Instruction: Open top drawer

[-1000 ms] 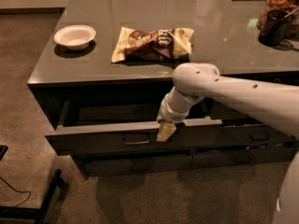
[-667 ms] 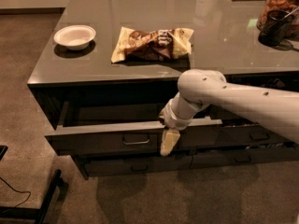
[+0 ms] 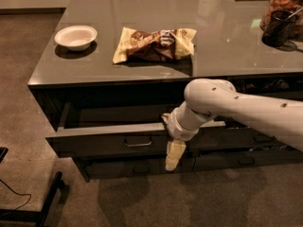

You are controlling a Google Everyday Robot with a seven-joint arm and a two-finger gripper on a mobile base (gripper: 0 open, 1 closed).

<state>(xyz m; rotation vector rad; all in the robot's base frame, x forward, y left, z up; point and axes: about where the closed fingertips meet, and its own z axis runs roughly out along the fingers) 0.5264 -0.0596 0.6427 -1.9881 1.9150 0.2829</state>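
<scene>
The top drawer point(image 3: 94, 143) is the wide dark grey-brown front under the counter. It stands pulled out, with a dark gap showing behind its top edge. Its small loop handle point(image 3: 138, 142) sits at the middle of the front. My gripper point(image 3: 173, 157) hangs pointing down in front of the drawer front, just right of the handle and apart from it, its tip below the drawer's lower edge. My white arm point(image 3: 236, 109) reaches in from the right across the drawer opening.
On the grey countertop point(image 3: 227, 56) lie a white bowl point(image 3: 75, 36) and a snack bag point(image 3: 154, 44); a dark cup point(image 3: 278, 27) stands at the right. Slimmer drawers point(image 3: 137, 168) sit below. A black stand leg point(image 3: 48, 201) lies on the floor at the left.
My gripper has opened wider and shifted a little in front of the drawer front. The drawer stays pulled out about as far as before.
</scene>
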